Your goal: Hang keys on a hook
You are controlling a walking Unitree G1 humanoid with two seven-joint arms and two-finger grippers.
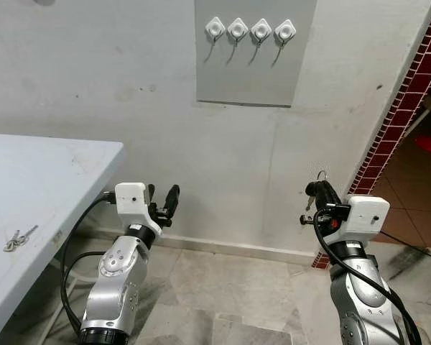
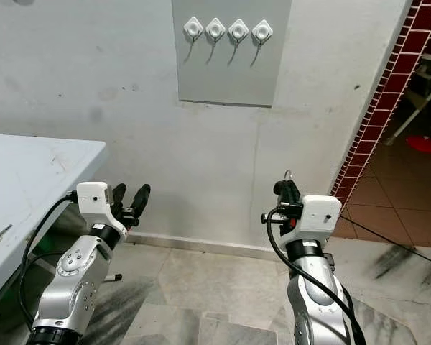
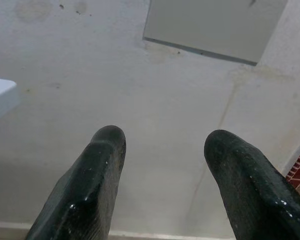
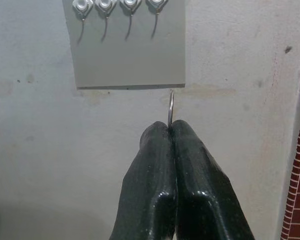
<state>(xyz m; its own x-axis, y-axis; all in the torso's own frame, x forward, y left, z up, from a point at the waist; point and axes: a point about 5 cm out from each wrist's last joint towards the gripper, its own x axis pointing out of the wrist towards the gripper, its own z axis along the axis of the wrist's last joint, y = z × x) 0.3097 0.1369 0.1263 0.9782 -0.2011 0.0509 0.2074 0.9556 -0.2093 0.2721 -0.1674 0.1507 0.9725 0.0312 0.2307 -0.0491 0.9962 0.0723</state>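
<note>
Four white hooks [image 1: 249, 30] sit in a row on a grey panel [image 1: 255, 72] high on the wall ahead. My right gripper [image 1: 317, 188] is shut on a metal key ring [image 4: 170, 107], whose loop sticks up above the fingertips. It is well below the panel and to its right, apart from the wall. My left gripper [image 1: 161, 198] is open and holds nothing, low beside the table's corner and pointing at the bare wall. A second bunch of keys [image 1: 18, 239] lies on the white table [image 1: 57, 165] at the left.
A red tiled wall edge [image 1: 395, 122] borders a doorway at the right, with a brown tiled floor beyond. Marble floor [image 1: 230, 287] lies between my arms and the wall. A black cable [image 1: 75, 237] loops beside the left arm.
</note>
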